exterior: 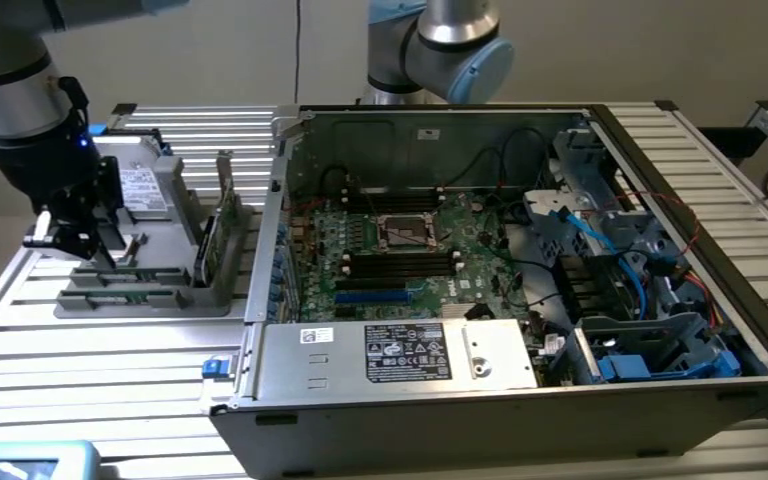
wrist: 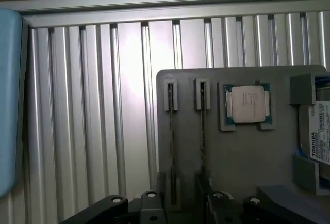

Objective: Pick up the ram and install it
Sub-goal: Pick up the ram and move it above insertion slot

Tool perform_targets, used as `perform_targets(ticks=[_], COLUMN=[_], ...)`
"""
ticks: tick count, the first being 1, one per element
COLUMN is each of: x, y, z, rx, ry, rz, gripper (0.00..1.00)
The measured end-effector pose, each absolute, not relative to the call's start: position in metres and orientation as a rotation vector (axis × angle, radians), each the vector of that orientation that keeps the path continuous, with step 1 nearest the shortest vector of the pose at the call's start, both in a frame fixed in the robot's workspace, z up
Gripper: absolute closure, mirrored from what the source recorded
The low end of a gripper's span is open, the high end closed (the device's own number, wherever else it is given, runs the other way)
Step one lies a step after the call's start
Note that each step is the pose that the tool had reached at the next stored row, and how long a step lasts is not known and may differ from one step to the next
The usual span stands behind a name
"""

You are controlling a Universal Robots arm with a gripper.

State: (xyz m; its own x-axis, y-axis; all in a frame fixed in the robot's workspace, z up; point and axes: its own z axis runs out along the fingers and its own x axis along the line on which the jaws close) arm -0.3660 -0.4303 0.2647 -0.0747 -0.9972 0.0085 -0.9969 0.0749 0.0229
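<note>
Slatted table (exterior: 104,350), pincer (exterior: 81,248) above tray (exterior: 144,300), wrist view seemingly 2 ram sticks (wrist: 171,131) edge-on

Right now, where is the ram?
The ram stands on edge in the gray holder, beside the processor chip; on the exterior view's left, that holder sits beside the computer case.

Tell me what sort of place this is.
Most likely a robotics lab or test bench for computer assembly. An open desktop computer case sits on a slatted aluminium table, a grey fixture beside it holds a processor chip and ram sticks, and a robot arm hangs over that fixture.
</note>
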Motion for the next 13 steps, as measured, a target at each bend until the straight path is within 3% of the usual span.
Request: perform_targets(ticks=[13], x=[-0.366], y=[-0.433], z=[0.241], rx=[2.122], ry=[-2.287], rz=[-0.017], gripper=[0.64])
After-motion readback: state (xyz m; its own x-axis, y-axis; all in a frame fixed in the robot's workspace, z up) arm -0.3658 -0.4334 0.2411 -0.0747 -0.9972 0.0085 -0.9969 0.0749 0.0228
